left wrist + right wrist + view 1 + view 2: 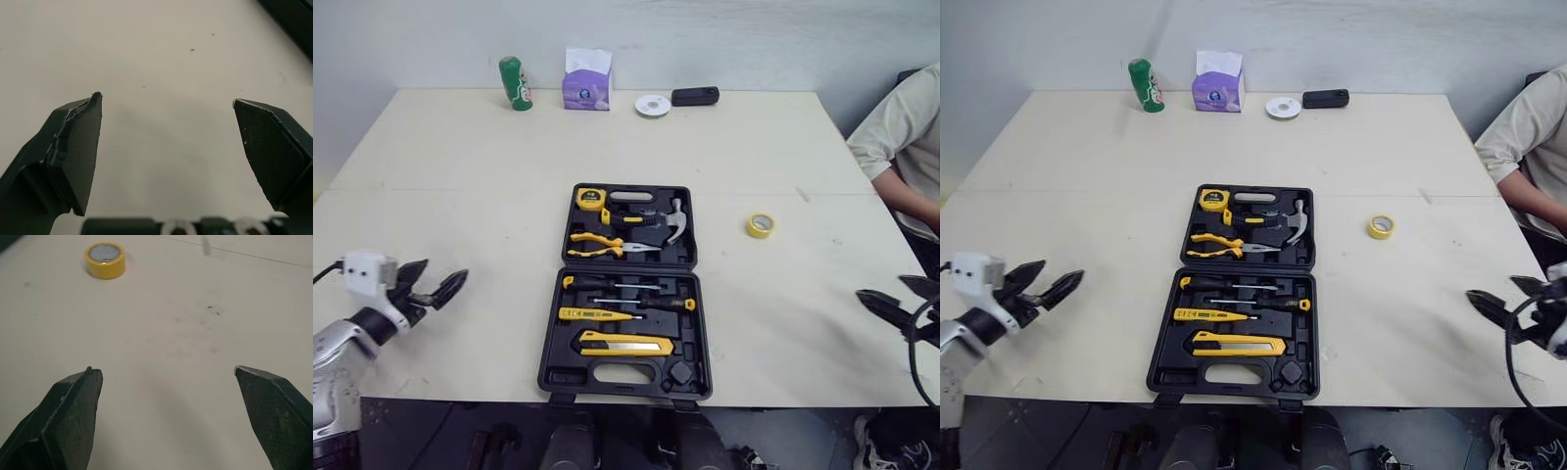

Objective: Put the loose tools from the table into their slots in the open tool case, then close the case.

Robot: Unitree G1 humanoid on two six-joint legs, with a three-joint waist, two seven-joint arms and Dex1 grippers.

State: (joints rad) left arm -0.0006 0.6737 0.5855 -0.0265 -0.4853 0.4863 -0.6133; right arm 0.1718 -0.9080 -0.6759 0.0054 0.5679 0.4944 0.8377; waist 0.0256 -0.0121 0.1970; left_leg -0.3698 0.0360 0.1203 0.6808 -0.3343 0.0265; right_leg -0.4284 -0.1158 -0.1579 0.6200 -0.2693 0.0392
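Observation:
The black tool case (688, 338) lies open at the middle of the table, toward the front edge. Its far half holds a tape measure (591, 199), pliers (599, 245) and a hammer (674, 221). In the near half sit screwdrivers (626, 304) and a yellow utility knife (625, 344). A yellow tape roll (761, 225) lies loose on the table right of the case. My left gripper (447, 268) hovers open over bare table left of the case, nothing between its fingers. Near the table's right front edge, my right gripper (881, 287) is open and empty, with the tape roll (104, 259) well ahead of it.
Along the far edge stand a green can (516, 83), a purple tissue pack (587, 83), a white disc (652, 105) and a black device (695, 95). A person in a light shirt (906, 137) sits at the table's right side.

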